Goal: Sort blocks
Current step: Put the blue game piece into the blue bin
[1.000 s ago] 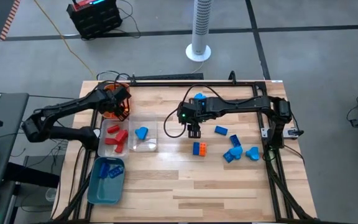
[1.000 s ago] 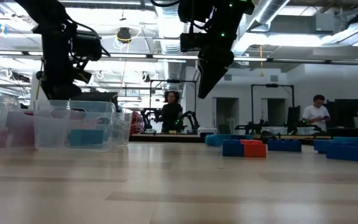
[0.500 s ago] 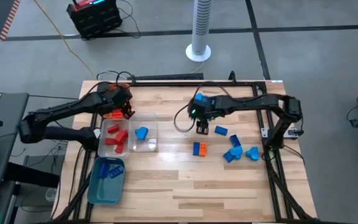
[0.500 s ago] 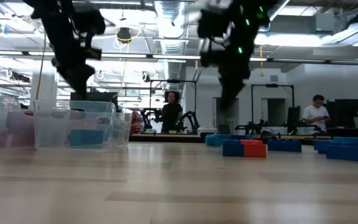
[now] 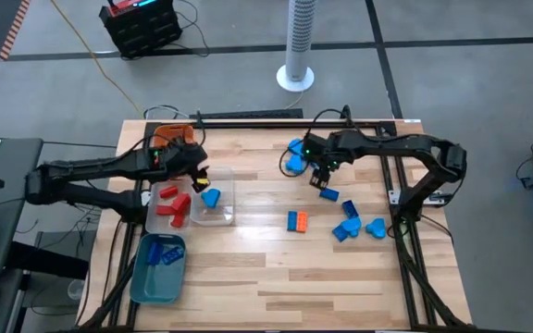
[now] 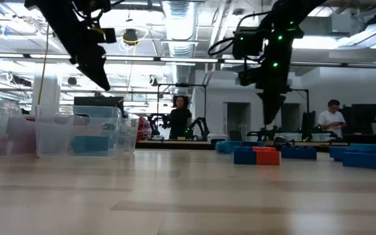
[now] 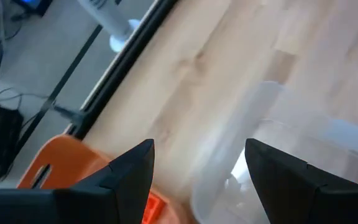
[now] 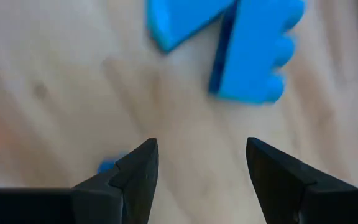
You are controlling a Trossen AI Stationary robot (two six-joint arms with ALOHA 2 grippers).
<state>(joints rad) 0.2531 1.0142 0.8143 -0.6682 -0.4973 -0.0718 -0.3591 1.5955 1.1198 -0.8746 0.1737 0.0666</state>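
Blue blocks lie loose on the table's right half: a pair (image 5: 294, 154) at the far side, one (image 5: 328, 194) just beside my right gripper, and a cluster (image 5: 352, 227) nearer. An orange-and-blue block (image 5: 296, 220) lies mid-table. My right gripper (image 5: 322, 178) points down, open and empty, above the wood between the far pair (image 8: 247, 50) and the single block. My left gripper (image 5: 200, 176) hangs open and empty over the far rim of the right clear tray (image 5: 225, 215), which holds a blue piece (image 5: 211, 197); the left one holds red blocks.
An orange tray (image 5: 167, 141) stands at the far left, behind my left gripper. A teal tray (image 5: 142, 277) with blue blocks sits at the near left. The near half of the table is bare wood. People stand in the room beyond the table (image 6: 178, 117).
My left gripper has swung away from the orange tray toward the table's right and near side, rising, and now hangs over the right clear tray's far rim. My right gripper has moved toward the table's right edge and sunk lower, toward the single blue block. No block has moved.
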